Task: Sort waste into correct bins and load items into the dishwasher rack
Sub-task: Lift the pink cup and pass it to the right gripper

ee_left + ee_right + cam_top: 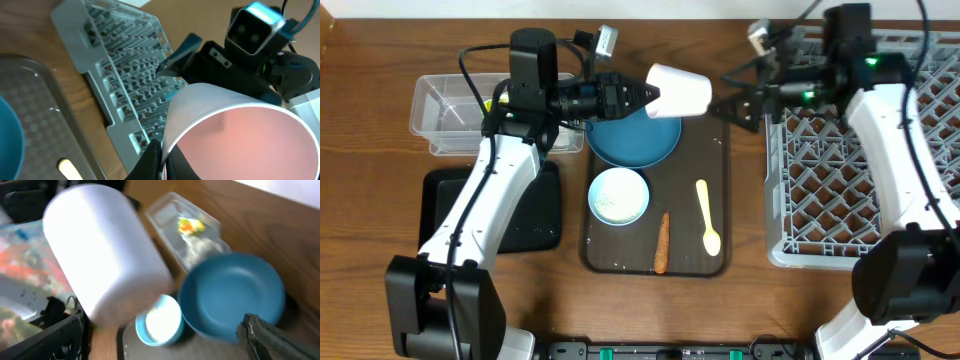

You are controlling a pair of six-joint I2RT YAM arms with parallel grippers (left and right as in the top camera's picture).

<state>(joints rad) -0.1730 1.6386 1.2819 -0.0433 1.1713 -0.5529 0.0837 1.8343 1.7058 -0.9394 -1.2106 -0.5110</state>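
Overhead has your left gripper (650,95) clamped on the rim of the white cup (682,90). The cup hangs on its side in mid-air, straight out past the fingertips, base pointing away. Your right gripper (728,105) faces it from the other end, jaws apart, tips just beside the base; can't tell if they touch. The rack (840,170) is right behind and below that gripper. Under your left gripper sits the plate (632,145) on the brown tray (690,160), with the bowl (595,185), carrot (662,243) and spoon (708,218) nearer you. The tub (165,210) behind the left wrist holds the wrapper (187,226) and tissue (200,247).
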